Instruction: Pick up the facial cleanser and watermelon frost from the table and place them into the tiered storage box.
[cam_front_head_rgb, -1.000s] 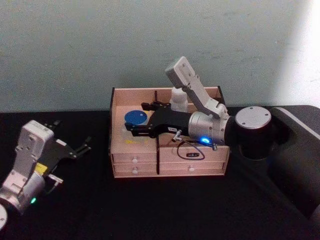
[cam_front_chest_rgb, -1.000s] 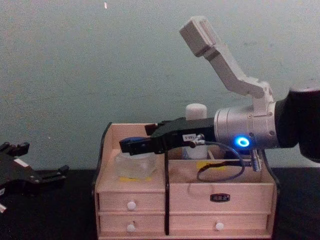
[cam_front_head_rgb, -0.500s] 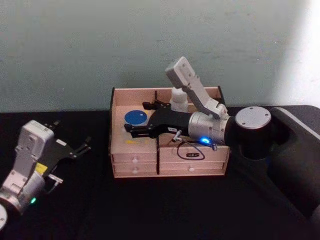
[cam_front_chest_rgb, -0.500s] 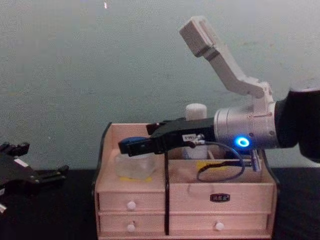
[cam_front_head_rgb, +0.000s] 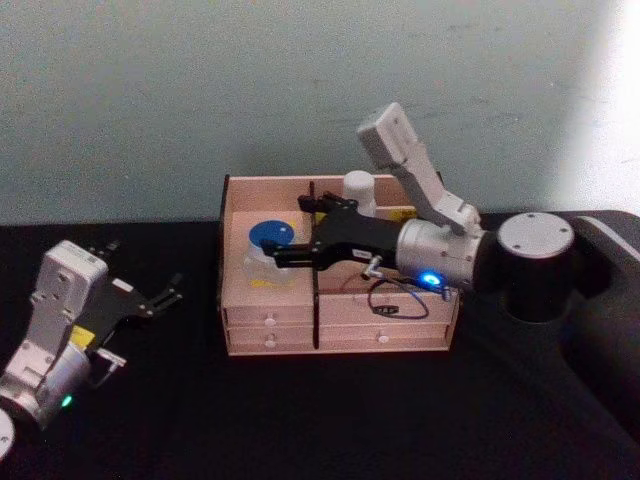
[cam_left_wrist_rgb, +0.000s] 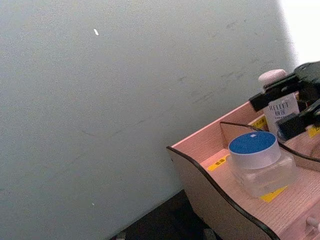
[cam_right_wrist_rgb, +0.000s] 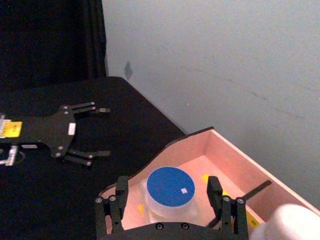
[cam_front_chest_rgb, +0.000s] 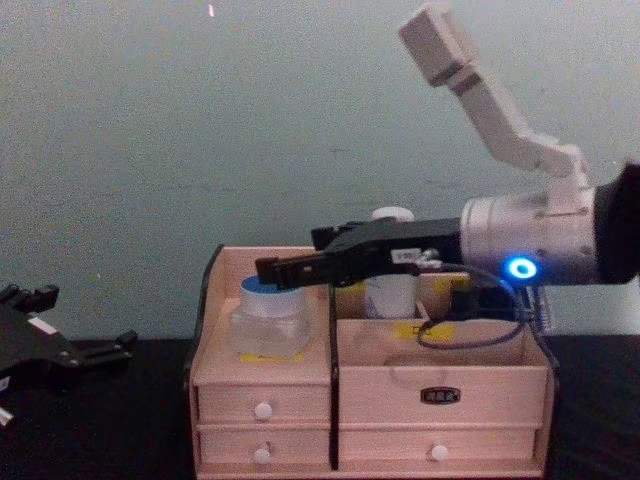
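Since the frame half a second back, your right gripper (cam_front_head_rgb: 290, 247) has risen a little over the tiered storage box (cam_front_head_rgb: 335, 325) and opened fully, but its fingers still straddle the watermelon frost (cam_front_head_rgb: 270, 243); they now stand spread apart with the jar's blue lid between them. That jar sits where it sat before, in the box's left compartment, blue lid up. Your facial cleanser (cam_front_head_rgb: 359, 192) stands upright in the rear of the box's right half, unmoved. Your left gripper (cam_front_head_rgb: 150, 297) is parked over the dark table (cam_front_head_rgb: 330, 420) well to the left of the box, fingers splayed, as in the earlier frames. From the chest view you can see what the head view hides: the right gripper (cam_front_chest_rgb: 290, 270) hangs level with the jar's lid (cam_front_chest_rgb: 262, 286), clear of the clear glass body (cam_front_chest_rgb: 268, 325) below it, and the box's white-knobbed drawers (cam_front_chest_rgb: 262, 411) are all shut. Your right wrist view looks down between the open fingertips (cam_right_wrist_rgb: 121, 184) onto the lid of the watermelon frost (cam_right_wrist_rgb: 171, 187), with bare gaps on both sides, and shows the left gripper (cam_right_wrist_rgb: 85, 131) far off beyond the box wall (cam_right_wrist_rgb: 150, 160). Your left wrist view catches the jar (cam_left_wrist_rgb: 260, 162) resting on a yellow label and the cleanser (cam_left_wrist_rgb: 280, 102) behind the black fingers (cam_left_wrist_rgb: 272, 95) of the right gripper, its blue print partly readable.
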